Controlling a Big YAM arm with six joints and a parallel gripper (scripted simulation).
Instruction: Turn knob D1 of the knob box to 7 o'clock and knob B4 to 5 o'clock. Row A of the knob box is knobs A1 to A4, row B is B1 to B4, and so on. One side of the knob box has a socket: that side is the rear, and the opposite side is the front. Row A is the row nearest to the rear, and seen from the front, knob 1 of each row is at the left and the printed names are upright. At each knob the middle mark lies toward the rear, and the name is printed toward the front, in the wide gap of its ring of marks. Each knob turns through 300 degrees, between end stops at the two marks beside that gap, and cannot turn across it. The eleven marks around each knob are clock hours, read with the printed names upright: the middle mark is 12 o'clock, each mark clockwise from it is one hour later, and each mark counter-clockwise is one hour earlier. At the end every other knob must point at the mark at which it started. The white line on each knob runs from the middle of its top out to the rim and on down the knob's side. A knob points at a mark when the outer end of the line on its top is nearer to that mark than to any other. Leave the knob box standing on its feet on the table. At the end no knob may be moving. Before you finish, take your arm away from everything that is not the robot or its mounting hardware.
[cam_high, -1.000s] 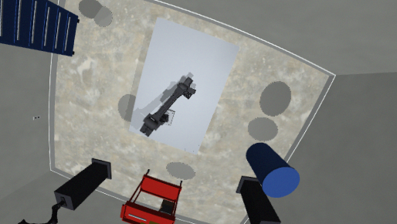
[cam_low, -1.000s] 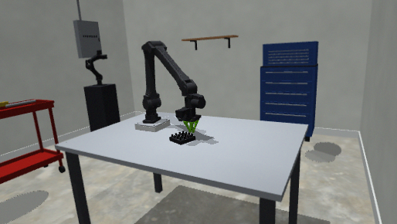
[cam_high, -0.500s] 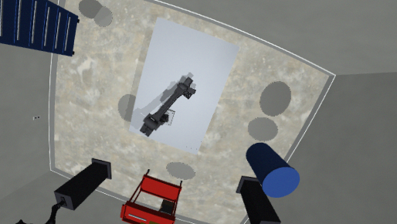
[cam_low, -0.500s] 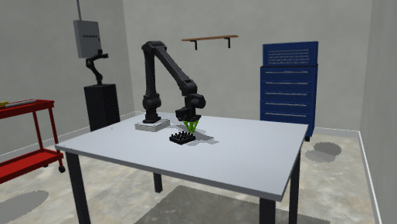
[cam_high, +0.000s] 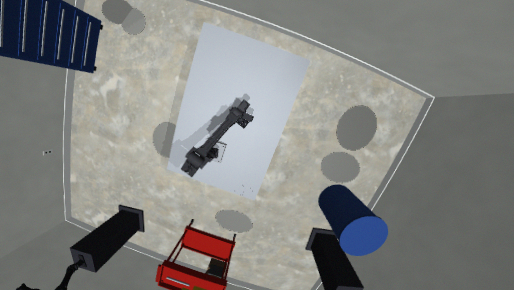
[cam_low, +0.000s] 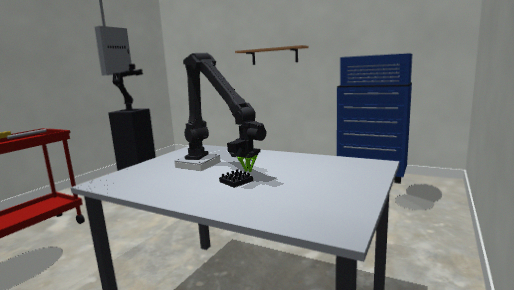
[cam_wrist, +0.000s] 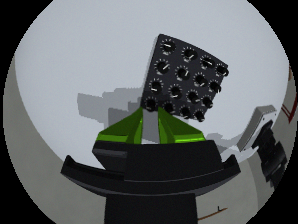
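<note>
Over the knob box (cam_low: 236, 179) (cam_wrist: 173, 59), pincer (cam_low: 248, 170) (cam_wrist: 150, 111) slightly apart, clamped on nothing; wrist view places the corner knob (cam_wrist: 150, 104) directly ahead of its tips.

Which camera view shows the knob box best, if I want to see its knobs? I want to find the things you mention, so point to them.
The wrist view: the knob box (cam_low: 236, 180) (cam_wrist: 188, 76) appears largest there, with separate knobs and white lines visible. The exterior view shows it small and dark, from the side. In the top view, I cannot make it out.

knob names too sm. to read, socket hidden
</note>
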